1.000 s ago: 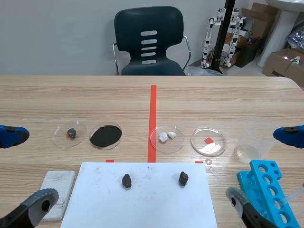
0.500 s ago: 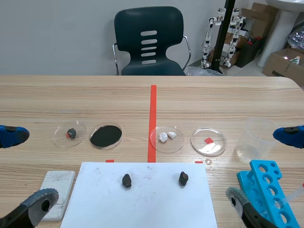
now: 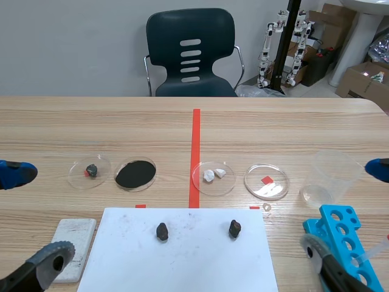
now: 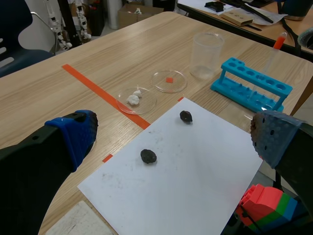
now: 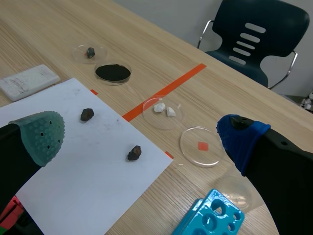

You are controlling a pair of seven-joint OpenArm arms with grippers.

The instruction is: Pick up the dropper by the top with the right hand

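Dropper (image 4: 274,54) noted standing tilted in the near half of the blue rack (image 4: 252,83), at the counter's (image 4: 58,98) right edge just beside the clear plastic cup (image 4: 205,54); a thin clear stem is seen, capped by an orange-red bulb. Right claw (image 5: 142,134) is held wide open over the right side of the table, nothing gripped, with the rack low beside its blue-padded finger and the dropper untouched. Left claw (image 4: 173,134) is likewise recorded spread open and empty left of the paper.
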